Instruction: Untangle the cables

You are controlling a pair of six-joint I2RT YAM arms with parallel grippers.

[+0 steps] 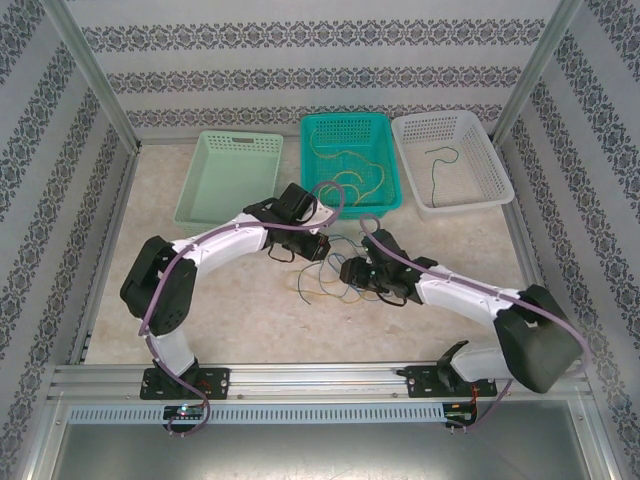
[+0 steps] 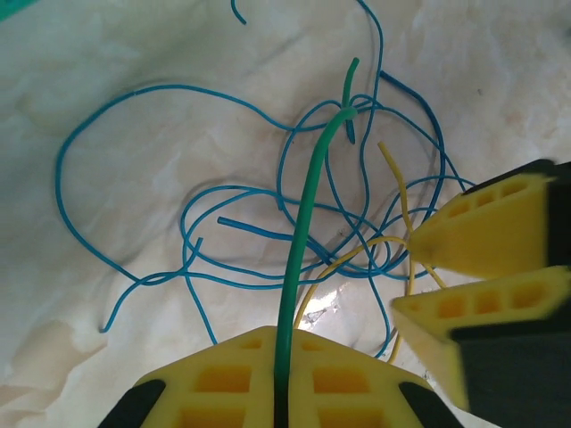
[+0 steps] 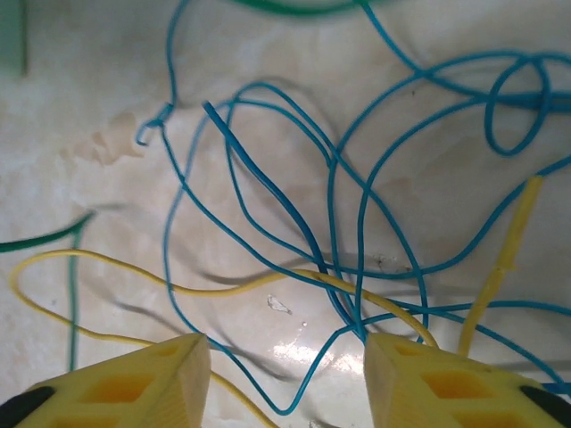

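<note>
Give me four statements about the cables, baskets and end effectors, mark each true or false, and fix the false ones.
1. The left end effector is shut on a green cable. True.
2. The white basket holds a blue cable. False: it holds a dark green cable.
3. The right end effector has its jaws apart over blue cables and a yellow cable. True.
4. The teal basket stands at the far right. False: it stands in the middle, between the light green basket and the white basket.
</note>
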